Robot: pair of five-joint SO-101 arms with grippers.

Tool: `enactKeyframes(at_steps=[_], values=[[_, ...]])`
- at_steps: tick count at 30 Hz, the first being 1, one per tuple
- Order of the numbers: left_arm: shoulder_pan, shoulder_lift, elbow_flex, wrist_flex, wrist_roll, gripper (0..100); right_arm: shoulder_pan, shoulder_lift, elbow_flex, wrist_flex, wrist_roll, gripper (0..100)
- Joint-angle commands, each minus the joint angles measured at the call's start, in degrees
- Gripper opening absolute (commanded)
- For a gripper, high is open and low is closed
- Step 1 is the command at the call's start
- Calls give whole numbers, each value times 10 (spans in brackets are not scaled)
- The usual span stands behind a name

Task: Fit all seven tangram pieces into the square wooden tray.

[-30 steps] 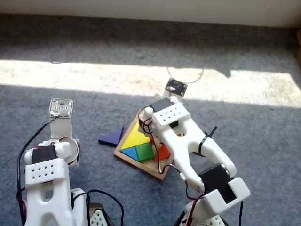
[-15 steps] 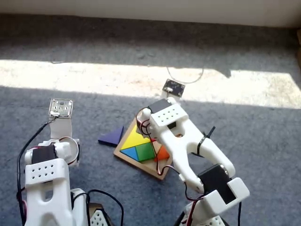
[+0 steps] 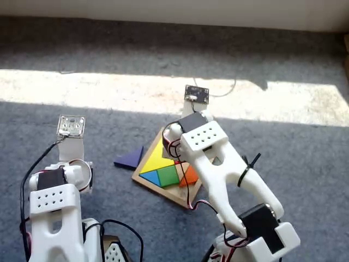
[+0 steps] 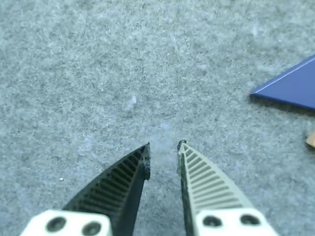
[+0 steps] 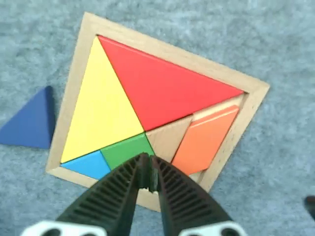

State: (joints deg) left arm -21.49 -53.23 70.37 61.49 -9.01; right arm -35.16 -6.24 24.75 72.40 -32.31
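My right claw [image 5: 147,169] hung closed and empty over the inside of the wooden tray [image 5: 177,57], beside the green piece [image 5: 125,150]. The light blue piece [image 5: 86,164], yellow triangle [image 5: 101,113], orange piece [image 5: 204,140] and red triangle [image 5: 157,88] lay inside too. My left claw [image 4: 164,147], slightly parted, held nothing. The dark blue triangle [image 4: 293,88] lay on the grey carpet [image 3: 305,153] near the tray. From above, a sunlit band [image 3: 109,90] crossed the carpet toward its far edge.
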Motion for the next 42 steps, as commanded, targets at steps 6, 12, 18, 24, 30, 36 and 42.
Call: enactKeyframes(at_steps=[6, 12, 18, 24, 30, 36, 42], values=[[-7, -12, -3, -6, 0, 102, 21, -32, 131, -95, 55, 5], [-7, -12, -2, -7, 0, 102, 95, -32, 200, -231, 58, 5], [-7, -12, -2, -7, 0, 102, 128, -37, 201, -237, 120, 5], [-7, -12, -2, -7, 0, 102, 112, -71, 180, -233, 120, 5], [-31, -12, -9, -7, 3, 102, 82, -182, 169, -188, 122, 5], [-109, -12, -27, -16, 5, 102, 30, -225, 168, -189, 259, 5], [-194, -12, -35, -54, 75, 102, -43, -182, 97, -188, 290, 5]])
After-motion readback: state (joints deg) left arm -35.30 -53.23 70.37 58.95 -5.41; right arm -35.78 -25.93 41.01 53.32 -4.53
